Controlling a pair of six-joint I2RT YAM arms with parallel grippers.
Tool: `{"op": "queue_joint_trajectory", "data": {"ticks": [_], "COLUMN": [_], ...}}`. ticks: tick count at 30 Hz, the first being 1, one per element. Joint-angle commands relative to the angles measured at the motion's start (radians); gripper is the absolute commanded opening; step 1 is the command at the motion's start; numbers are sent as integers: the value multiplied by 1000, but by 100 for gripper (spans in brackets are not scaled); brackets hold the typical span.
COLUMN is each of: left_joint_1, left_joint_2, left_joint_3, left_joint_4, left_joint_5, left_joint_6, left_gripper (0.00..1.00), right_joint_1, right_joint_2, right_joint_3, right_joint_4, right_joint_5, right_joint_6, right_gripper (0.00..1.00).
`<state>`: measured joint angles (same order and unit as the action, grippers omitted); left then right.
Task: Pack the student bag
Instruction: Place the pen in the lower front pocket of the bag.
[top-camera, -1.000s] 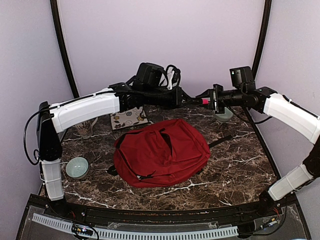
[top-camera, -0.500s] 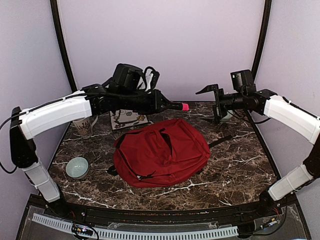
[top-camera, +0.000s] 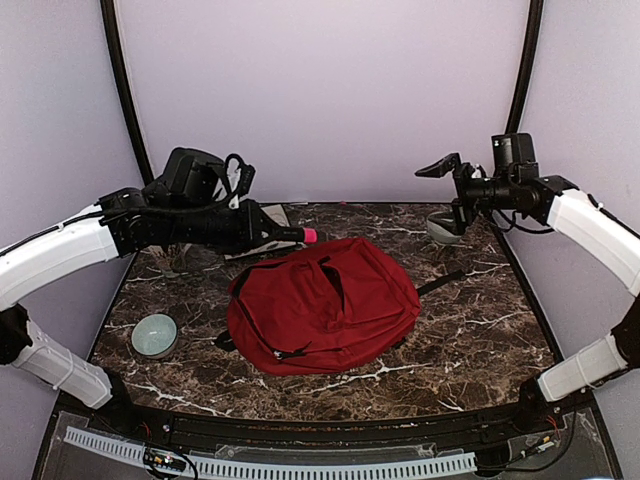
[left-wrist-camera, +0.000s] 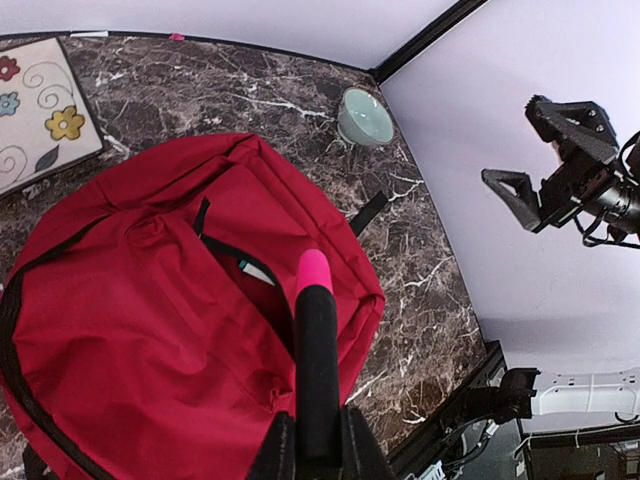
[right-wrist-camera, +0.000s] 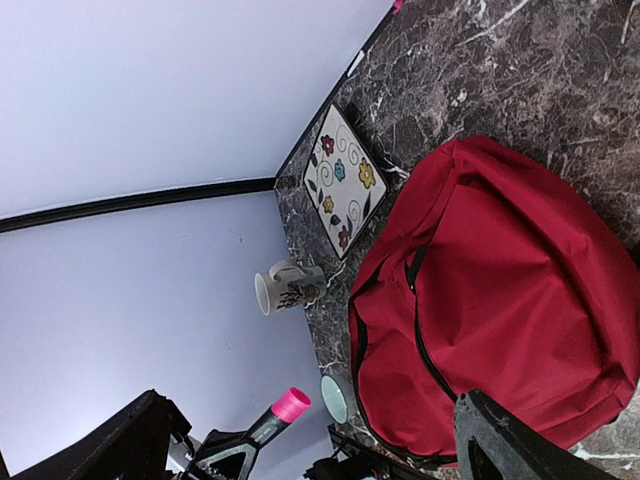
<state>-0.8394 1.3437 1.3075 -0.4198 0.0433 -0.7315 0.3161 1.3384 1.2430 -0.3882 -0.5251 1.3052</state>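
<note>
The student bag, dark red with black zips, lies flat in the middle of the marble table; its pocket zip gapes open. My left gripper is shut on a black marker with a pink cap. The cap points right, in the air above the bag's back left edge. My right gripper is open and holds nothing, high over the back right of the table and well apart from the marker. The bag and the pink cap also show in the right wrist view.
A flowered tile lies behind the bag at the left, with a white mug left of it. One pale green bowl sits at the front left, another bowl under my right gripper. A black strap trails right.
Both grippers were on the marker a second ago. The right one opened, let go and drew back to the right. The left arm pulled the marker left and lower, toward the bag.
</note>
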Motion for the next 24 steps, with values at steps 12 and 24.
{"op": "queue_joint_trajectory", "data": {"ticks": [12, 24], "left_joint_1": [3, 7], "left_joint_2": [-94, -85], "left_joint_3": [-124, -219], "left_joint_4": [-82, 6], "left_joint_5": [-7, 75], "left_joint_6": [-89, -160], "left_gripper": [0, 0], "right_joint_1": [-208, -278], "right_joint_2": [-93, -107], "right_joint_3": [-167, -254], "right_joint_4": [34, -27], "right_joint_5": [-103, -208], "right_joint_6": [-246, -285], "right_gripper": [100, 99]}}
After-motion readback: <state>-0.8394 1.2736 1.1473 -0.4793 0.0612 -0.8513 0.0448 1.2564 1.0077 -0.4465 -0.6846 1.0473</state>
